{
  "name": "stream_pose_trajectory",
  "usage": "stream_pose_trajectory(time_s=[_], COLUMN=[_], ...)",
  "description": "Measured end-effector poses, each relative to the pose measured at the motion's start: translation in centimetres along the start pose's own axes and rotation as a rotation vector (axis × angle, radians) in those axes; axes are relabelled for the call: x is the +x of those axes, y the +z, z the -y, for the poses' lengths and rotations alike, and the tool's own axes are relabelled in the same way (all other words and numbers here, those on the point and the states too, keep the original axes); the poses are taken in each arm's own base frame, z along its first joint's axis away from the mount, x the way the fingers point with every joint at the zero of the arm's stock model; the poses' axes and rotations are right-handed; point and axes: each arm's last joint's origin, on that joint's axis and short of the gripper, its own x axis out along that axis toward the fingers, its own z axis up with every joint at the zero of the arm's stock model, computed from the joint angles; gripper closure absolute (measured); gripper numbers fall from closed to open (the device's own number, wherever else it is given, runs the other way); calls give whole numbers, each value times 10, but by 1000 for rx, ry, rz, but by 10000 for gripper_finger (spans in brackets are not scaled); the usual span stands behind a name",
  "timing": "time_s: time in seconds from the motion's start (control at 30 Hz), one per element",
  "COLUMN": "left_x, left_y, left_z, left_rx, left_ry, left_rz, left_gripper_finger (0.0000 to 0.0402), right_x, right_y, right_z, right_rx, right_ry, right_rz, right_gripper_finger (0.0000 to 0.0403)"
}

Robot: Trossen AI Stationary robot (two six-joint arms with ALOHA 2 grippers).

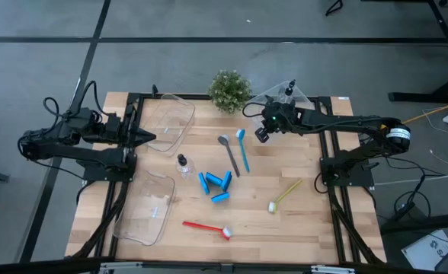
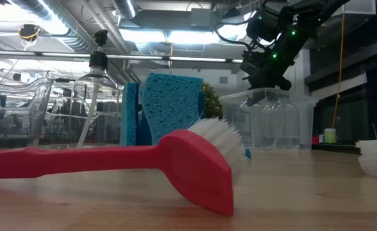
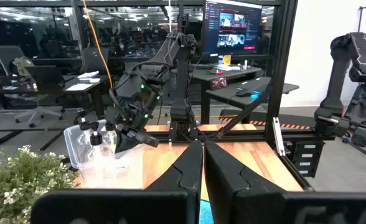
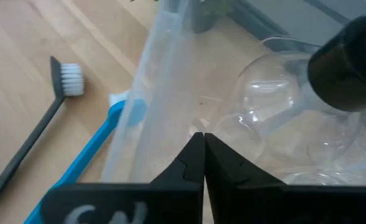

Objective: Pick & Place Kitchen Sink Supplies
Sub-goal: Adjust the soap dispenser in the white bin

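Bottles [image 4: 307,118] sat in the bin [image 1: 306,103] beneath the right gripper [image 1: 263,134], its fingers pressed together, holding nothing. Brushes [image 1: 234,154], sponges [image 1: 216,184] and another bottle [image 1: 183,164] lay mid-table. Left gripper [image 1: 149,137] waited, pinched closed.

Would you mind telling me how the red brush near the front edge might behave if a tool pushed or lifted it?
The red brush looks like hard plastic, so probably stiff. Its long thin handle suggests it would pivot if pushed at one end. Gripped mid-handle, the bulkier bristle head may droop.
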Motion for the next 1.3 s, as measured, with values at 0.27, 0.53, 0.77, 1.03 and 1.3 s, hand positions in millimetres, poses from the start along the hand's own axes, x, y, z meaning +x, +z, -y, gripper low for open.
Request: stream_pose_trajectory(time_s=[0.27,0.53,0.77,1.03,1.3], left_x=[0,0,0,0,0], left_y=[0,0,0,0,0], left_z=[0,0,0,0,0], left_rx=[0,0,0,0,0], left_ry=[0,0,0,1,1], left_rz=[0,0,0,0,0], left_gripper_finger=[390,393,389,389,393], right_x=[0,-1,1,2,-3], right_y=[1,1,-3,-5,-4], right_z=[3,5,8,8,8], right_rx=[5,26,24,25,-9], right_ry=[-105,-178,-250,-261,-250], right_rz=[31,54,63,70,78], right_gripper_finger=[398,398,399,395,394])
